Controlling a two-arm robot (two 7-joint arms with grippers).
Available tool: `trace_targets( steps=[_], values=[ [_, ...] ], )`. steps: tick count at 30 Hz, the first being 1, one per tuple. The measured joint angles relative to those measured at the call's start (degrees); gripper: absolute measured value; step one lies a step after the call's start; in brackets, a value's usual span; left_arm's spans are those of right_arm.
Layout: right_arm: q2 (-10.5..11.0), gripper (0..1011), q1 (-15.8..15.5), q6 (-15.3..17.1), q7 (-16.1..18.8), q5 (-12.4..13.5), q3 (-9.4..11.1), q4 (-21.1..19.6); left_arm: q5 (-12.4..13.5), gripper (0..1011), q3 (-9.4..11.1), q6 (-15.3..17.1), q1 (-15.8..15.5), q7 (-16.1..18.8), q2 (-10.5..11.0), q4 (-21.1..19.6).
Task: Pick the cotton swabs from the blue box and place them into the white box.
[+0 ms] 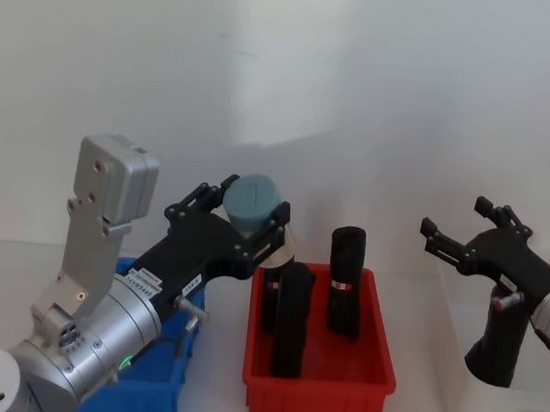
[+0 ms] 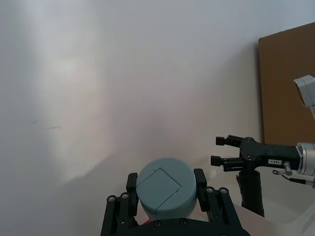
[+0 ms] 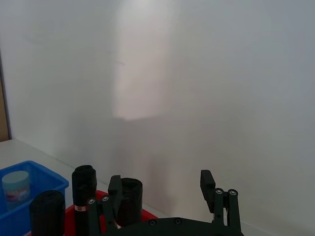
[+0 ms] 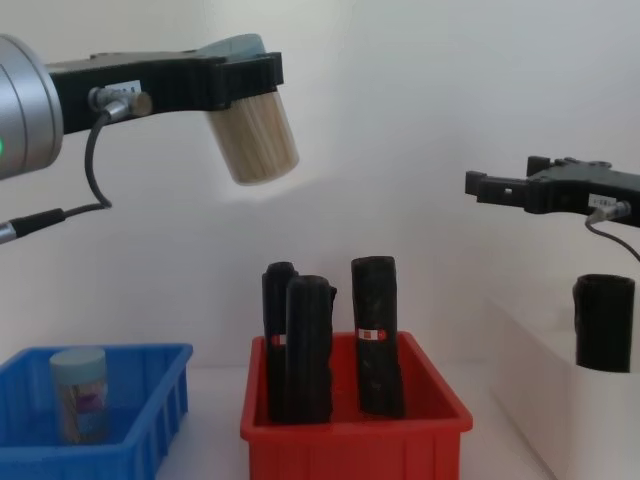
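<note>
Take the red bin (image 1: 320,397) as your landmark. Your left hand (image 1: 251,213) is raised well above the counter (image 1: 217,385). In the head view it sits over the red bin's left rear corner. In the chest view it sits high up and to the left of the bin, well clear of everything standing in it.

Its fingers (image 2: 199,179) are pinching a cotton swab jar (image 4: 255,135) at the lid end, one finger on each side of the pale grey-blue lid. The jar is tilted. Its clear body, packed with beige sticks, slants downward toward the red bin's side. It touches nothing but the hand.

The blue box (image 4: 150,415) stands on the counter just left of the red bin, with a narrow strip of counter between the two. A second jar (image 4: 78,395) stands upright inside it, lid up, with its purple label facing the chest camera.

Three black rolls (image 4: 375,335) stand upright in the red bin, reaching well above its walls.

The white box (image 1: 456,399) sits on the counter to the right of the red bin, also with a gap between them. Your right hand (image 1: 457,219) hovers above the white box, higher than the tops of the rolls. Its tips point toward the red bin's side. Its fingers (image 3: 206,182) are spread apart, and nothing is held between them.
</note>
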Motion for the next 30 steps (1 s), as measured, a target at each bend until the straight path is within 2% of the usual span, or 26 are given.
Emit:
trace_targets(
  steps=[6, 19, 26, 30],
  values=[
    [-0.33, 1002, 0.95, -0.59, 2.69, -0.17, -0.61, 1.34, 0.99, 689, 0.94, 0.74, 0.05, -0.54, -1.03, -0.41],
    [-1.44, 1001, 1.63, -1.69, 3.83, -2.67, -2.82, 2.93, 3.15, 689, 2.35, 2.27, 0.42, -0.58, -2.41, -1.46],
    [-1.55, 1001, 1.02, -2.29, 6.83, -3.77, -3.98, 2.39, 4.12, 689, 2.87, 2.75, 0.22, -0.69, -3.22, -1.52],
    [-1.20, 1002, -0.19, -2.42, 9.14, -4.32, -4.76, 0.64, 4.72, 689, 3.10, 2.90, -0.14, -1.09, -3.74, -1.41]
  ],
)
